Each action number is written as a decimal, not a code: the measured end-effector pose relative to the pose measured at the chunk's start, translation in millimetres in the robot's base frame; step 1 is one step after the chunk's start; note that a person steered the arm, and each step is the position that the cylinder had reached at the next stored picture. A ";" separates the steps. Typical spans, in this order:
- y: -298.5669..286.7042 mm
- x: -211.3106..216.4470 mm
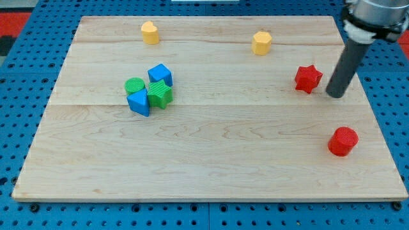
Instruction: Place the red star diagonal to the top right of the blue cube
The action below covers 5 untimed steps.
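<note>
The red star (308,78) lies on the wooden board (211,160) at the view's right. The blue cube (160,74) sits left of centre, in a tight cluster with a green cylinder (135,85), a green star (160,94) and a blue triangular block (138,102). My tip (335,94) stands just to the right of the red star and slightly below it, a small gap apart from it. The star is far to the right of the blue cube, at about the same height.
A red cylinder (343,141) lies at the lower right. A yellow block (149,32) sits at the top left and a yellow hexagonal block (261,43) at the top, right of centre. The board's right edge is close to my tip.
</note>
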State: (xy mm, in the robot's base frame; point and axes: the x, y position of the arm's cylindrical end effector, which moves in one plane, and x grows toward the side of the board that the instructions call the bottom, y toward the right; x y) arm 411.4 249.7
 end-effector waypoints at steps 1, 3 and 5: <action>-34.7 -41.6; -24.7 -3.6; -203.7 -15.6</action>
